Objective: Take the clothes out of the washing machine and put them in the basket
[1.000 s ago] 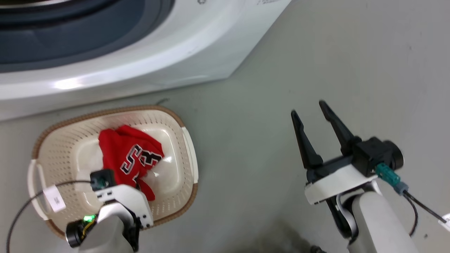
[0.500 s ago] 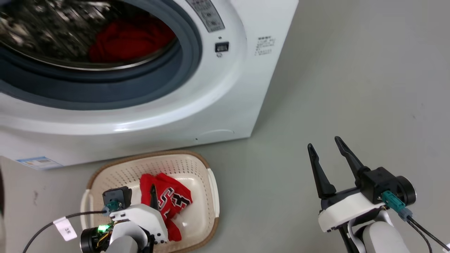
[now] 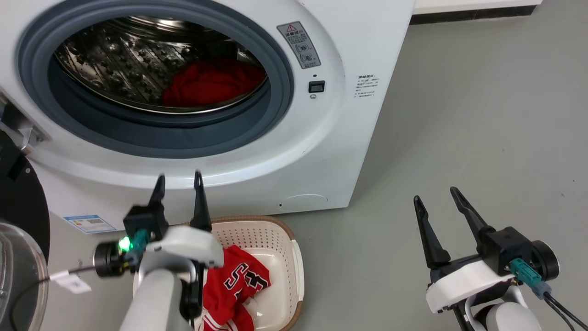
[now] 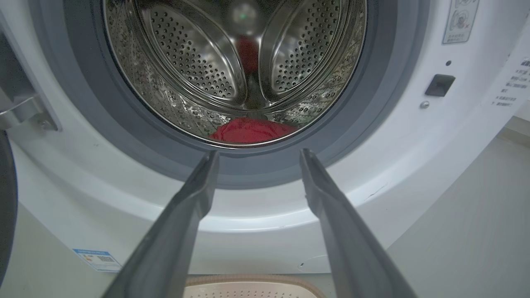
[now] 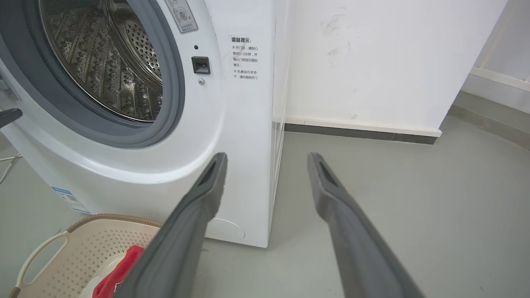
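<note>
Clothes (image 3: 243, 285) red with black-white lettering, crumpled in basket (image 3: 262, 220), left pincer (image 3: 179, 175) and right pincer (image 3: 435, 194) gaping

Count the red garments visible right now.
2. One red numbered jersey lies in the basket; one red garment sits at the bottom of the drum of the washing machine. More may be hidden beneath either.
</note>
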{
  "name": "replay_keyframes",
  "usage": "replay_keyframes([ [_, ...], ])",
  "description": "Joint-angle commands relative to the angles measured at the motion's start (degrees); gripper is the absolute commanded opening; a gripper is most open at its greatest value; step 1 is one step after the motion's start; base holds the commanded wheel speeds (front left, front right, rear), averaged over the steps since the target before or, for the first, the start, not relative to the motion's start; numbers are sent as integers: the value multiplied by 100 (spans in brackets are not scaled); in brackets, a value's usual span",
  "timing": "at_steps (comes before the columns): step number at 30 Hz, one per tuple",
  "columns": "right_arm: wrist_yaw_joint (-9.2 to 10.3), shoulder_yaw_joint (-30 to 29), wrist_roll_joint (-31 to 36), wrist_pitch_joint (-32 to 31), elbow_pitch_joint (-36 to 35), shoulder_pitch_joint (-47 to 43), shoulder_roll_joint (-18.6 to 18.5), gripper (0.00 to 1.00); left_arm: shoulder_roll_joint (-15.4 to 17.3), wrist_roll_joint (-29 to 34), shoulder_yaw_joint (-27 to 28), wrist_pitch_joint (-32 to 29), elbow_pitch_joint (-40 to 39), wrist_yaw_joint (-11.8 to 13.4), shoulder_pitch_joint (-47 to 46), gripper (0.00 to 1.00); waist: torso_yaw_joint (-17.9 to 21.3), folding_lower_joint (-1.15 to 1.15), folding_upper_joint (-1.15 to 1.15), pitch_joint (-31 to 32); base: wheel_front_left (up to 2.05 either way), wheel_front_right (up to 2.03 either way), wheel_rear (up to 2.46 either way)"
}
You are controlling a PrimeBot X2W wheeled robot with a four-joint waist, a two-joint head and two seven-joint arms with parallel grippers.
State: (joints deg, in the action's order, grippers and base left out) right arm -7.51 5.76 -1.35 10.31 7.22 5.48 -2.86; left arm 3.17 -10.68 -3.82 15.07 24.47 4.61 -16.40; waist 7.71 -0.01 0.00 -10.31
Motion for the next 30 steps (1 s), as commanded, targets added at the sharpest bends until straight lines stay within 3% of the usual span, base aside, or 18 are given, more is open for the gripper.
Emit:
replay_keyframes([
  [1, 3, -3, 26, -28, -85, -62, -2, 100, -6, 61, 12, 13, -87, 19, -245, 100, 34, 1, 0, -60, 0, 0, 0],
  [8, 3, 125, -131, 24, -209, 209, -1, 100, 252, 233, 198, 13, 225, -4, -1288, 100, 380, 1, 0, -509, 0, 0, 0],
  [15, 3, 362, -450, 217, -19, 483, 2, 100, 839, 362, 287, -78, 1150, -80, -2569, 100, 946, 1, 0, -1135, 0, 0, 0],
  [30, 4, 1029, -1298, 487, 339, 1272, 7, 100, 2308, 970, -62, -1647, 2797, -306, -5159, 100, 1931, 1, 0, -2684, 0, 0, 0],
])
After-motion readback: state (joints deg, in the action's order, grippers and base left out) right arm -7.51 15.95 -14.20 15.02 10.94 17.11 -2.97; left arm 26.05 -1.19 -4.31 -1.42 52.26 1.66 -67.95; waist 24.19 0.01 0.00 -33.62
